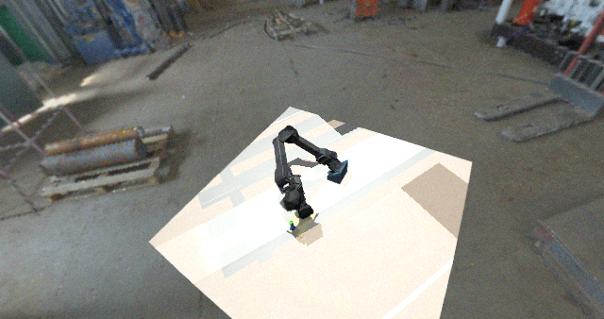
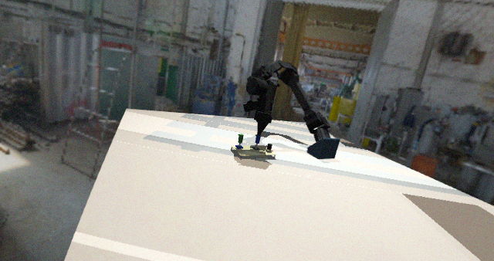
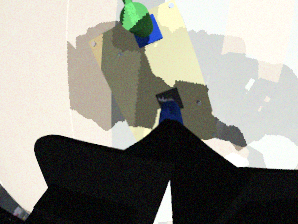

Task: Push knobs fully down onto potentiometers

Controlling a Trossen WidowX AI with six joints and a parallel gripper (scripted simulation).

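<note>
Standing directly under closed hand (image 2: 258, 136) (image 3: 169, 125): blue knob (image 2: 257, 139) (image 3: 170, 111); green knob (image 1: 291, 223) (image 2: 240, 138) (image 3: 135, 18) apart.

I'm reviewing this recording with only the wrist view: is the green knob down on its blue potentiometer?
Observer: No. The exterior view shows the green knob standing above the blue potentiometer, a thin shaft between them.
Operator: Anything on the board that I'm missing?
Observer: Yes, a small black part near the end away from the green knob.
Operator: How does the gripper point?
Observer: Nearly straight down, tips at the blue knob's top.
</note>
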